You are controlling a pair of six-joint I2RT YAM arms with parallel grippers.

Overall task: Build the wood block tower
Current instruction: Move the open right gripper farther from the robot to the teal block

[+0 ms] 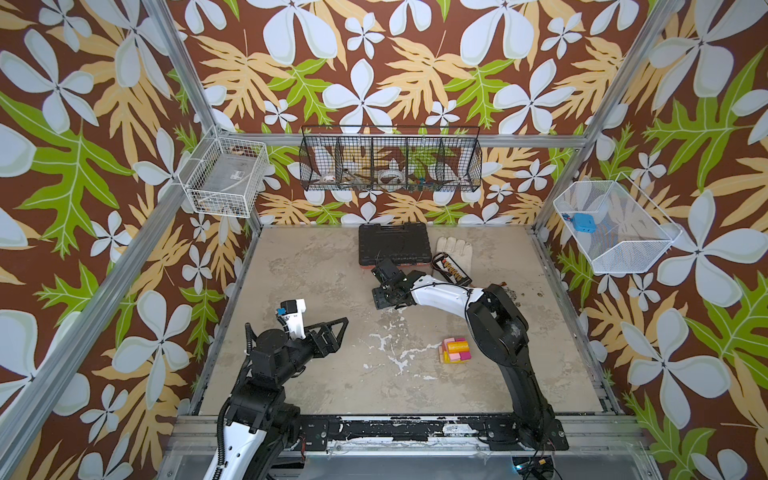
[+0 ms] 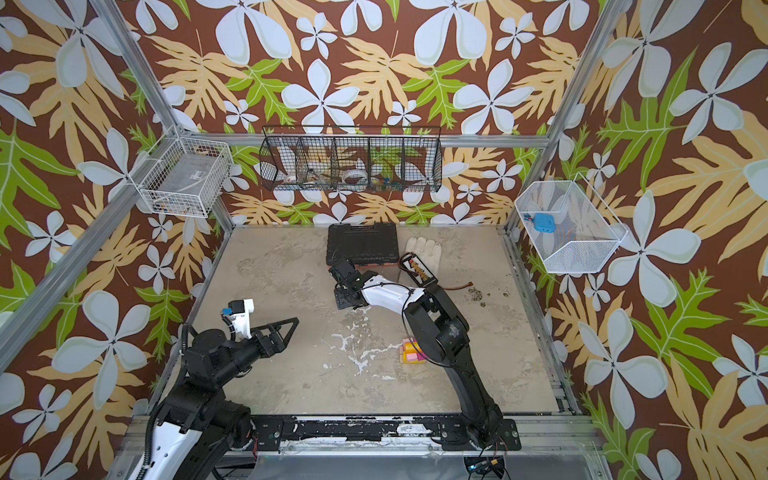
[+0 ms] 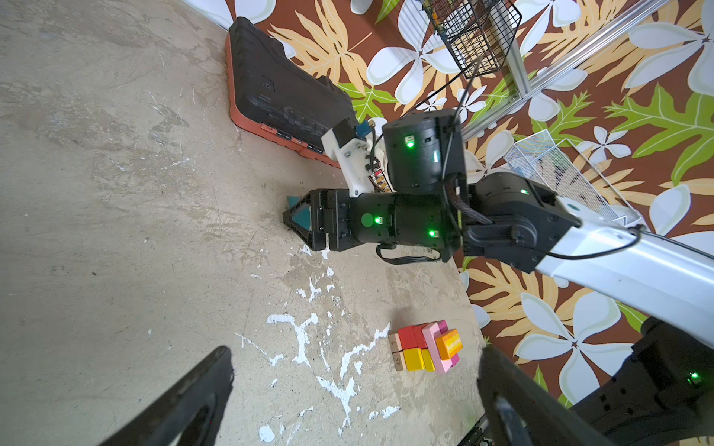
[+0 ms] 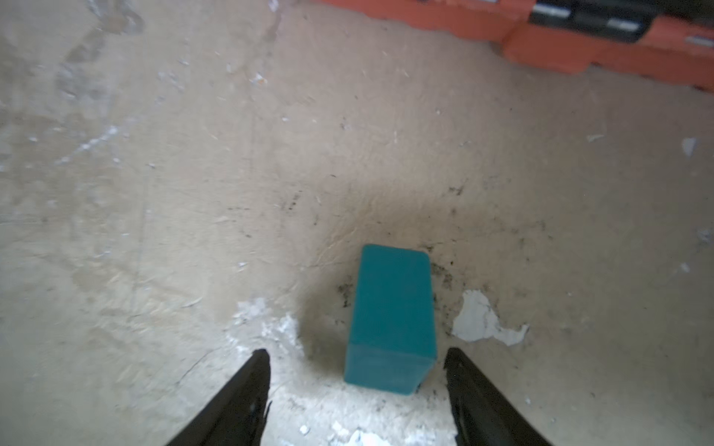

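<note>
The wood block tower (image 1: 453, 351) (image 2: 411, 351) (image 3: 425, 347) is a small stack of red, yellow, pink, orange and tan blocks on the table's right half. A lone teal block (image 4: 392, 309) lies on the table in front of the tool case. My right gripper (image 1: 380, 299) (image 2: 345, 299) (image 4: 357, 351) points down over it, open. Its fingers (image 4: 247, 390) stand on either side of the block's near end without touching it. The left gripper (image 1: 343, 326) (image 2: 293, 324) (image 3: 357, 355) hangs open and empty at the left, well away from the tower.
A black tool case (image 1: 392, 245) with an orange base lies at the back. A white glove (image 1: 455, 249) and a battery pack (image 1: 451, 268) lie to its right. Wire baskets (image 1: 390, 166) hang on the walls. The right arm (image 1: 494, 316) passes just beside the tower.
</note>
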